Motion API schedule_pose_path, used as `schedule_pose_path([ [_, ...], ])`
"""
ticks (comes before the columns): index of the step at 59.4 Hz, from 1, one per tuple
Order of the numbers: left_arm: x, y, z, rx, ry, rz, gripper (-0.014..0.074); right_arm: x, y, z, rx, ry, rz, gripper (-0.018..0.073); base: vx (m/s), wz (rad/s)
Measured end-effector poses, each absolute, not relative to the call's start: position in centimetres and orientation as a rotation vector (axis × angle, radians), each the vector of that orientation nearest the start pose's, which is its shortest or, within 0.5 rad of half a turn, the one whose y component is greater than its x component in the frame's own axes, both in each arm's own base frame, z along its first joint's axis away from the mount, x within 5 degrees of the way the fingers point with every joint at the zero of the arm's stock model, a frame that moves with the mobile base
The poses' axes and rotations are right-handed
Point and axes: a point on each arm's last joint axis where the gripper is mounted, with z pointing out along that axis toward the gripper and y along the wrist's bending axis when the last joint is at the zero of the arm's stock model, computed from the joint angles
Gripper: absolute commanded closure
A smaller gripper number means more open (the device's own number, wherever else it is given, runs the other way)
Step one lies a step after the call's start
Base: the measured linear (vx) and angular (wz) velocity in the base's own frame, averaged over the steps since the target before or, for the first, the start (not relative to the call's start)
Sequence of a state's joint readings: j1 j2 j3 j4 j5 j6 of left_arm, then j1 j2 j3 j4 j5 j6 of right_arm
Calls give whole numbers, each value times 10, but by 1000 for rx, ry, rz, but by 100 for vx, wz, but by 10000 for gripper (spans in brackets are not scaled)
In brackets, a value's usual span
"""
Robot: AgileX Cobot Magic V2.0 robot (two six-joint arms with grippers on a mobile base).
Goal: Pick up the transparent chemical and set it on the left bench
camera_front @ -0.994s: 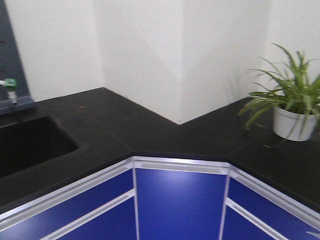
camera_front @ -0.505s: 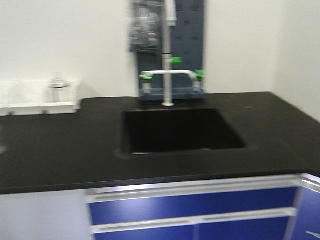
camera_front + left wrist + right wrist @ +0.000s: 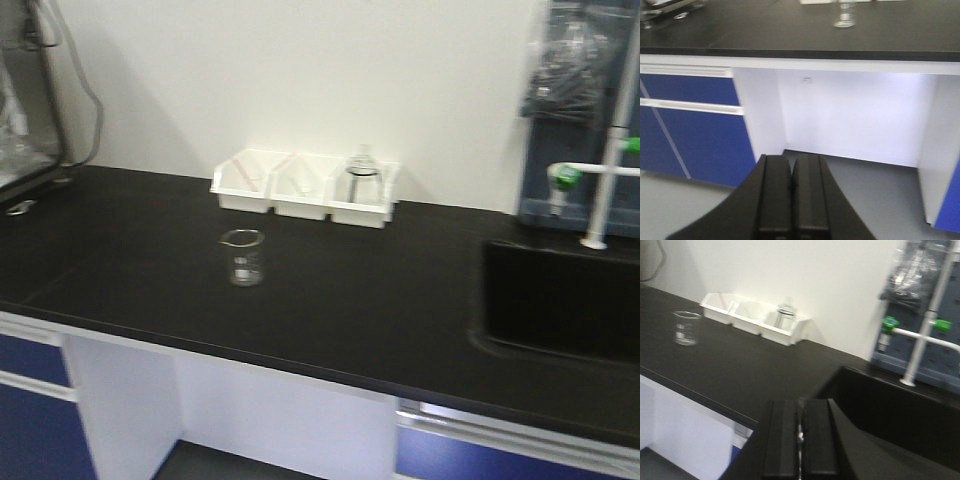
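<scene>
Against the white wall (image 3: 300, 80), the left bench (image 3: 150, 230) carries three white bins (image 3: 305, 190) and a glass beaker (image 3: 243, 257); right gripper (image 3: 799, 407) pinches the thin clear pipette (image 3: 799, 440) between closed fingers, likely carrying it for delivery; left gripper (image 3: 791, 162) sits clenched on nothing, idle.

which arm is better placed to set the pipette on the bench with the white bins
Right. The right gripper is shut on a thin clear strip, likely the pipette, over the bench. The left gripper aims under it.
</scene>
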State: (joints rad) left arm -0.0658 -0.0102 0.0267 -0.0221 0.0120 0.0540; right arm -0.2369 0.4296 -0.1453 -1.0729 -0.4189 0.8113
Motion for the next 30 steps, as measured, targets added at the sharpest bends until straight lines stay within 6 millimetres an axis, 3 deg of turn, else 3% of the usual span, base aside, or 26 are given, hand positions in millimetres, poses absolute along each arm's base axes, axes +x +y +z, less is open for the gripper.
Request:
schedule_pose_path([
  [16, 57, -4, 204, 74, 1510, -27, 600, 99, 10, 249, -279, 1535, -74, 562, 22, 51],
  [30, 57, -4, 204, 74, 1510, -27, 600, 99, 10, 249, -279, 1535, -74, 562, 27, 29],
])
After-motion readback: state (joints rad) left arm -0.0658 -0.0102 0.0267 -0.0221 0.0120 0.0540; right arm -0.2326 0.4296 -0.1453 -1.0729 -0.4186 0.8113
